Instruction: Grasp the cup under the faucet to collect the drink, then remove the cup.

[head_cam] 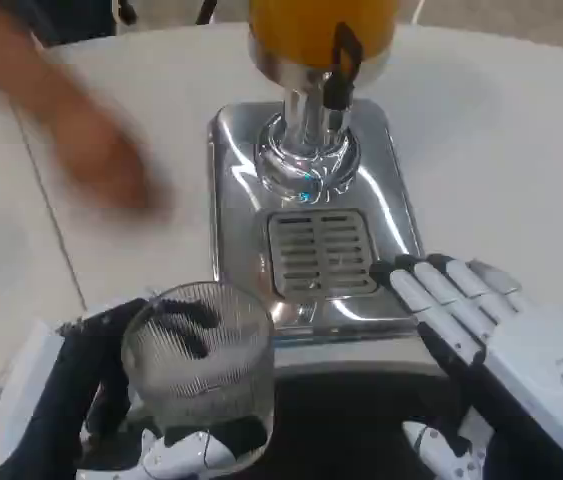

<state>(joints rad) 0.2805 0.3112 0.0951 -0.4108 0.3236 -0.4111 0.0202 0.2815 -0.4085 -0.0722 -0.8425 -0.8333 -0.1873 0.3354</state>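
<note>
A clear ribbed glass cup [199, 362] stands upright at the lower left, just left of the dispenser's front edge, and my left hand [131, 400] grips it from the left and below. The cup looks empty. The drink dispenser has a chrome base [236, 190], a slotted drip grate [321, 252], a chrome column, an orange tank [316, 30] and a black faucet lever [341, 65]. My right hand [471, 320] hovers at the base's front right corner, its fingers stretched out and apart toward the grate, holding nothing.
A blurred human arm [71, 130] reaches across the white table [501, 150] at the upper left. A seam in the table runs down the left side.
</note>
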